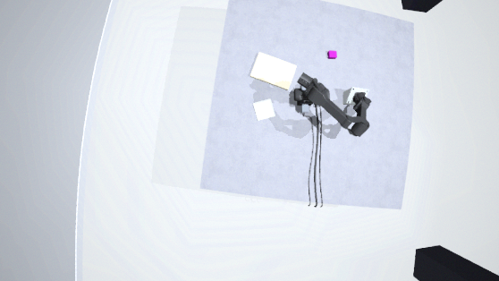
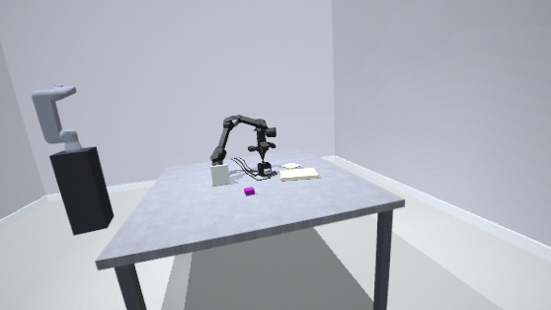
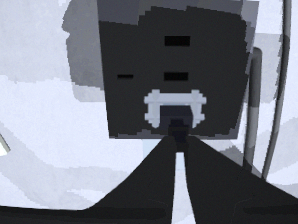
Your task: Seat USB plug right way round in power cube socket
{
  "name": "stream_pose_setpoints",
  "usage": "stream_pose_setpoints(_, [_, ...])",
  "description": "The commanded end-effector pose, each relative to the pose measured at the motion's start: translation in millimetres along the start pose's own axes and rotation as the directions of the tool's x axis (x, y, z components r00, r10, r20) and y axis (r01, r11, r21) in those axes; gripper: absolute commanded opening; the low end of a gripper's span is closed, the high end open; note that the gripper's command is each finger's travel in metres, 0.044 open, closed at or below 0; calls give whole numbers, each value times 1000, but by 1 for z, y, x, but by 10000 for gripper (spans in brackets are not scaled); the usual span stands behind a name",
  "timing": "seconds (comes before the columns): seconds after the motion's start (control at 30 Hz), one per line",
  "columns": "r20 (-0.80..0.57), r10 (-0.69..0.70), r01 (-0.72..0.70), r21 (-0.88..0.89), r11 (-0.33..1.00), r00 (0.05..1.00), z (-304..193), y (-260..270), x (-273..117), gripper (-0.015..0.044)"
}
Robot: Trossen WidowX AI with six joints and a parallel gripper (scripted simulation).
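Observation:
The black power cube (image 3: 135, 107) (image 2: 263, 169) fills the upper middle of the wrist view, its top face showing dark slots. The dark USB plug (image 3: 176, 116) stands at the pale bracket-shaped collar (image 3: 175, 98) near the cube's lower edge. My gripper (image 3: 178, 145) (image 2: 263, 160) points down over the cube and is shut on the plug's rear end, its fingertips close together. The plug's tip and the socket under it are hidden, so its depth and which way round it is cannot be told.
Dark cables (image 1: 316, 157) (image 3: 254, 110) run beside the cube to the table's edge. A cream box (image 1: 274, 71) (image 2: 298, 175) and a white square (image 1: 264, 109) (image 2: 291, 166) lie nearby. A magenta block (image 1: 332, 55) (image 2: 249, 191) and a white upright panel (image 2: 220, 175) stand on the table (image 2: 197, 217).

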State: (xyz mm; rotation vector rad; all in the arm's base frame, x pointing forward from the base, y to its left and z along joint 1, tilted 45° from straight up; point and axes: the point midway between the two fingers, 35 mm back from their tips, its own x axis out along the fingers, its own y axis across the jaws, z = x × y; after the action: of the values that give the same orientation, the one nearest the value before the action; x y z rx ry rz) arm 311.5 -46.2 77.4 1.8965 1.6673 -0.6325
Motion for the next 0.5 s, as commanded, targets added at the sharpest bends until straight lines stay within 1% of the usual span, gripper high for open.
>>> stream_pose_setpoints(0.0, [-3,-2,2,3,1000,1000,-1,0,2,0])
stream_pose_setpoints(0.47, [-3,-2,2,3,1000,1000,-1,0,4,0])
